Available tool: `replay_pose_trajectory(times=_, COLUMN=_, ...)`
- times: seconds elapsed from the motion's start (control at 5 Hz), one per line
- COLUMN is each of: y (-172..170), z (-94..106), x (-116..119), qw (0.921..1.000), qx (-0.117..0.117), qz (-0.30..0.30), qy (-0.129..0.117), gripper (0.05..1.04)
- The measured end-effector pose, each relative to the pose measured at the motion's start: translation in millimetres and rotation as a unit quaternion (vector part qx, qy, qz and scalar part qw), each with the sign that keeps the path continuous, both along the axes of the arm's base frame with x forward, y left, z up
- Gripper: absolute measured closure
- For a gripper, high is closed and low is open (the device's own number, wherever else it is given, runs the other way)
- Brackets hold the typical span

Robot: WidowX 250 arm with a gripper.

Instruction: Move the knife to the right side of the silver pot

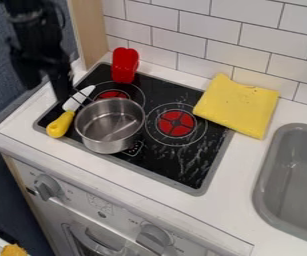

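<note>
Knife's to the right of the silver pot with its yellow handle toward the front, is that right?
Not quite: the camera view shows the knife to the left of the silver pot, yellow handle toward the front.

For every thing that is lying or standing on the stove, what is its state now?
Knife: lying left of the pot
Silver pot: upright, lidless
Yellow cloth: folded, overlapping the stove's edge
Red object: near the back-left corner
</note>
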State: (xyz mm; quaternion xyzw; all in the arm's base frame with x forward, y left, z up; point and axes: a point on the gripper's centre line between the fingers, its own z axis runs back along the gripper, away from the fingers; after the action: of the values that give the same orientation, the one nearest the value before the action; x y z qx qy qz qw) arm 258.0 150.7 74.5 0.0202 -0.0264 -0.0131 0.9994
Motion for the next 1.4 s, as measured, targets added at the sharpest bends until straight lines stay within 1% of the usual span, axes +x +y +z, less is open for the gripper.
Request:
replay_pose_trajectory(times=0.2, y=0.4, z=-13.9, x=-11.8, qw=0.9996, qx=0.012, qz=0.012, qy=0.023, gripper=0.083)
replay_pose_trajectory(times=0.4, y=3.1, z=-29.1, x=-17.9, qw=0.9982, qx=0.013, qz=0.019, qy=0.055, gripper=0.083)
replay_pose_trajectory(times=0.6, y=4.5, z=-45.4, x=-16.7, qw=0.9954, qx=0.007, qz=0.025, qy=0.092, gripper=0.083)
replay_pose_trajectory(times=0.8, y=4.2, z=-54.0, x=-8.6, qw=0.9926, qx=0.017, qz=0.018, qy=0.119, gripper=0.083)
replay_pose_trajectory(times=1.0, y=1.6, z=-58.9, x=-3.7, qw=0.9903, qx=0.033, qz=0.011, qy=0.134, gripper=0.134)
replay_pose_trajectory(times=1.2, y=-0.8, z=-59.3, x=-2.0, qw=0.9896, qx=0.048, qz=0.003, qy=0.135, gripper=0.418)
replay_pose_trajectory(times=1.4, y=-1.1, z=-60.4, x=-3.6, qw=0.9895, qx=0.047, qz=0.004, qy=0.137, gripper=0.602)
